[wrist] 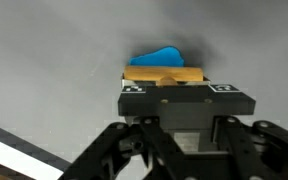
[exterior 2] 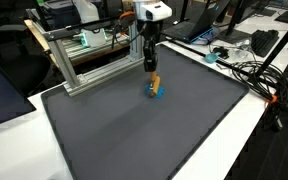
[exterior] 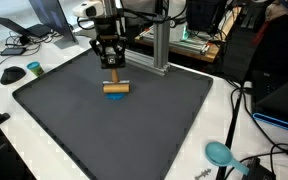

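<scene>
A tan wooden roller [exterior: 115, 88] lies across a small blue piece [exterior: 115, 97] near the back middle of a dark grey mat [exterior: 104, 130]. My gripper [exterior: 112, 59] comes straight down onto the roller, its fingers shut on the roller's handle. Both exterior views show the same stack, with the wooden roller [exterior 2: 155, 82] over the blue piece [exterior 2: 157, 93] under the gripper [exterior 2: 152, 72]. In the wrist view the roller [wrist: 164, 73] sits just past the gripper [wrist: 169, 82], and the blue piece [wrist: 159, 57] shows beyond it. Whether the roller is lifted off the mat I cannot tell.
An aluminium frame [exterior: 159, 45] stands at the mat's back edge, close behind the gripper, also seen as the frame [exterior 2: 84, 60]. A teal round object [exterior: 220, 153] and cables lie on the white table off the mat's corner. A mouse [exterior: 12, 74] lies beside the mat.
</scene>
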Robot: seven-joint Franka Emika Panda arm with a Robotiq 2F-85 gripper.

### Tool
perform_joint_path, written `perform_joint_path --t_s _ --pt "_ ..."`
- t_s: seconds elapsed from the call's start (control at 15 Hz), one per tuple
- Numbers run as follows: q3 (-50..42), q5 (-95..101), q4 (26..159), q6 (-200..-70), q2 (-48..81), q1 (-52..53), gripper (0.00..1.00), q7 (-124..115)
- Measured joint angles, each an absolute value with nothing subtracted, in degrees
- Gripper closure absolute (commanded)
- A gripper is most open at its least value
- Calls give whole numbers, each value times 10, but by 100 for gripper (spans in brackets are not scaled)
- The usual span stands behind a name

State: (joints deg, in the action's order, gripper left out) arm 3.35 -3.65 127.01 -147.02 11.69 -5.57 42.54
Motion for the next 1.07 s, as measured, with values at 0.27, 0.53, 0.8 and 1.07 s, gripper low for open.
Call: perform_joint_path --t_s 0.27,0.53,0.8,1.07 --pt "33 -46 1273 -1470 115 -59 78 443" --pt "32 -52 1274 -1470 114 -60 78 455" --pt "32 -68 1277 -1469 113 -65 78 480" --pt "31 -78 1280 -1465 110 -69 78 496"
